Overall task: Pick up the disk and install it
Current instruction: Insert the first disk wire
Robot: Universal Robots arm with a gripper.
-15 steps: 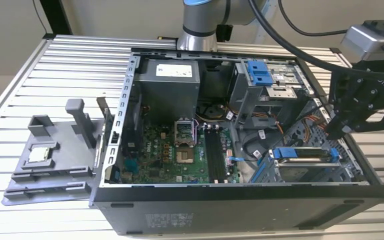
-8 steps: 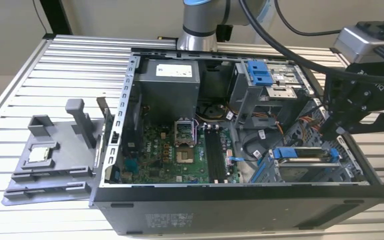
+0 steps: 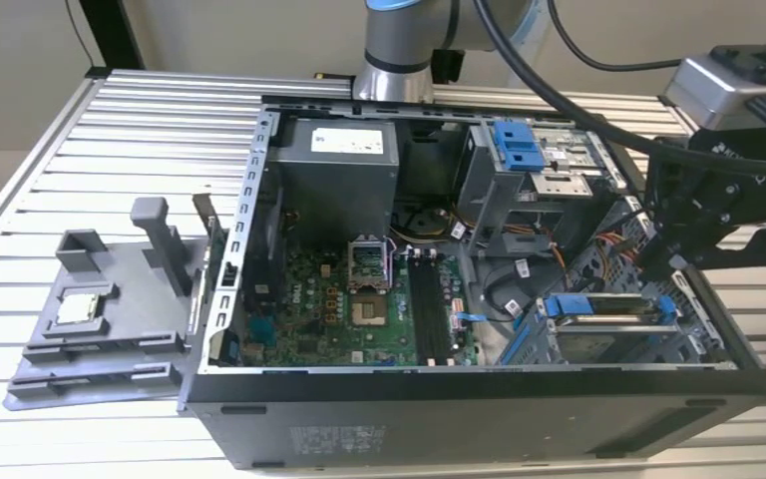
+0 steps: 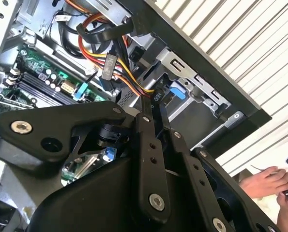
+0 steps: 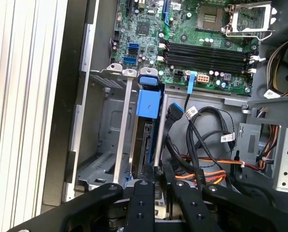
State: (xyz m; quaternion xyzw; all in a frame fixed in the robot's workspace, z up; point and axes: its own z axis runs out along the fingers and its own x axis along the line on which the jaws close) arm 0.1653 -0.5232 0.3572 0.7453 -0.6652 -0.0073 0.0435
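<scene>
Exterior view: the disk sits in the open case's bay, lower right of the frame, with the end effector just above it. Second wrist view: its fingers are pressed together. First wrist view: the end effector is at the edge of the disk, which stands edge-on.

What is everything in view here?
case: one, black, on table
table: one, silver, under everything
board: one, green, inside the case
grey box: one, white sticker, inside the case
cables: several, black and orange, by the cage
disk: one, blue-framed, in cage below pincer
tray: one, grey, exterior view's left of case
chip: one, silver, on the tray
hands: seemingly two, person's, past the case
arm: one, grey, beyond the case
pincer: one, black, above the cage
</scene>
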